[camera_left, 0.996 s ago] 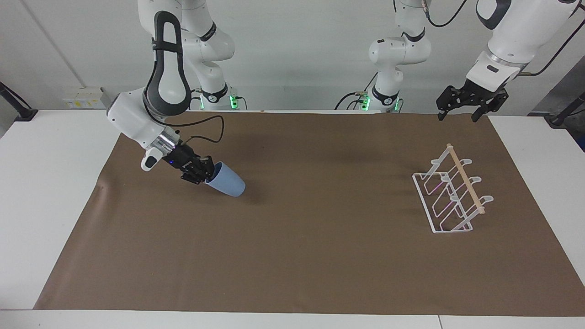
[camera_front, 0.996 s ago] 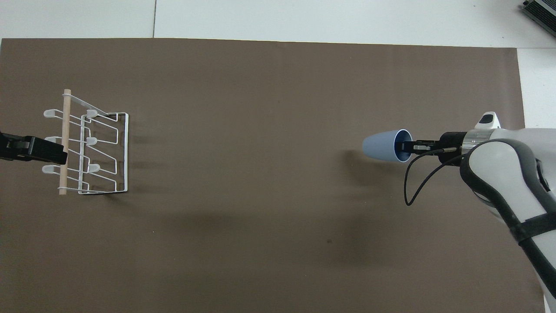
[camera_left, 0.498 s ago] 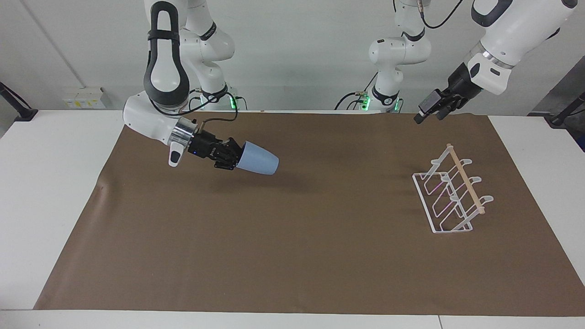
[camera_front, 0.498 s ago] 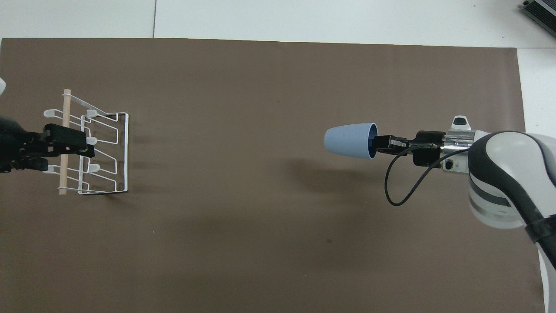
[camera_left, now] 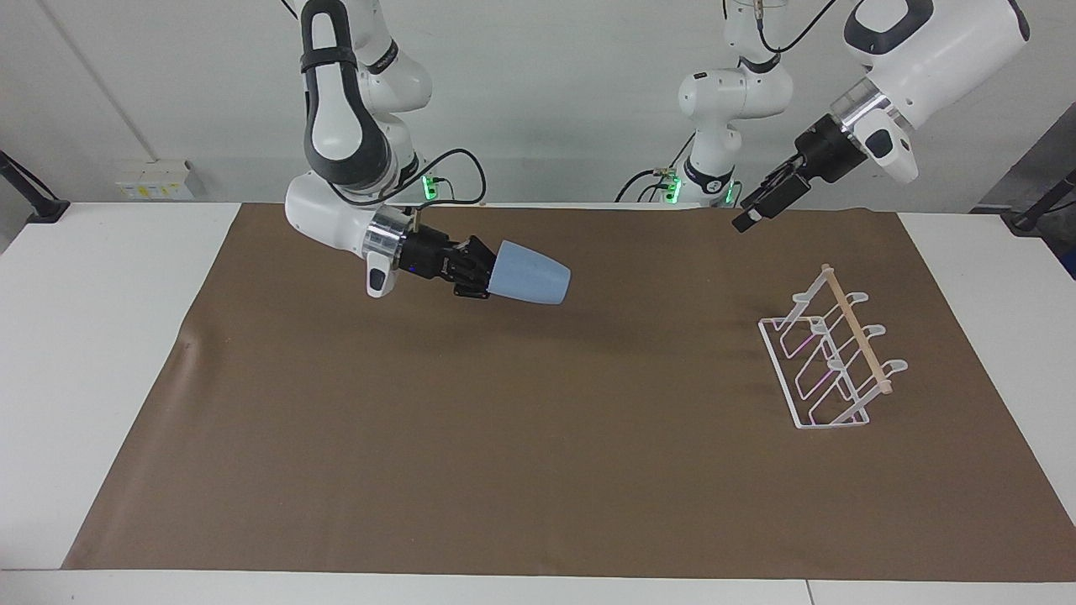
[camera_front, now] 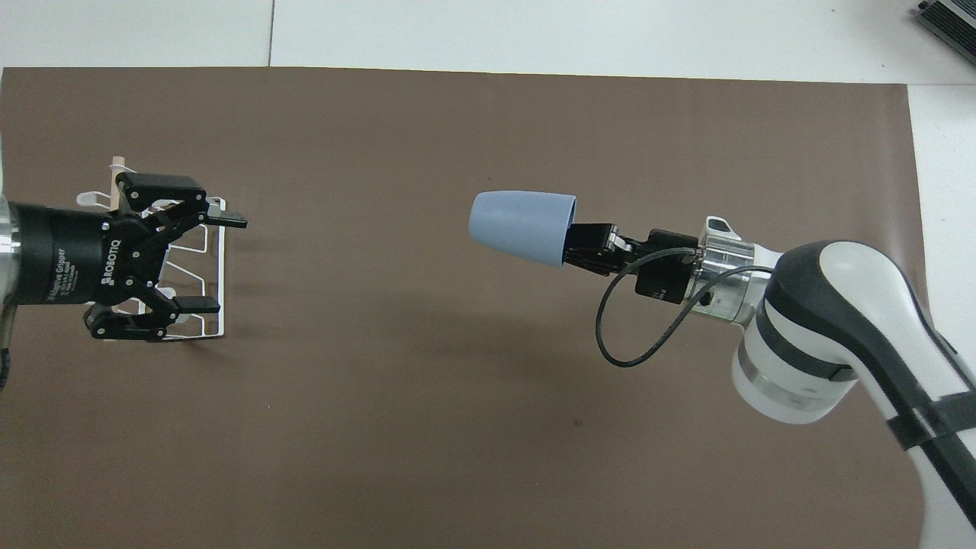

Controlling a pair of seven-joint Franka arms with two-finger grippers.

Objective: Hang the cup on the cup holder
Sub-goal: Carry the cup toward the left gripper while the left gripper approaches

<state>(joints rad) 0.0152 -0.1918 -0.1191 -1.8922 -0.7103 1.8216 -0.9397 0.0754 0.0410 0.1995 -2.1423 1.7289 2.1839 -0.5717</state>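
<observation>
Cup point(camera_left: 530, 281) now higher, nearer rack point(camera_left: 828, 361)

White table point(camera_left: 109, 336) with a large brown paper mat point(camera_left: 538, 470) covering most of its top; white margin shows at both ends and along the edges. Seam lines in the tabletop visible in the overhead view, farther from the robots point(camera_front: 272, 34). Plain white wall point(camera_left: 546, 92) at the robots' end, evenly lit, soft shadows on the mat. White socket strip point(camera_left: 153, 179) low on the wall toward the right arm's end. Black stand pieces at both table ends point(camera_left: 29, 197), point(camera_left: 1042, 206). Dark grey panel toward the left arm's end point(camera_left: 1042, 168). Grey device at one overhead corner point(camera_front: 949, 19), type unclear.
</observation>
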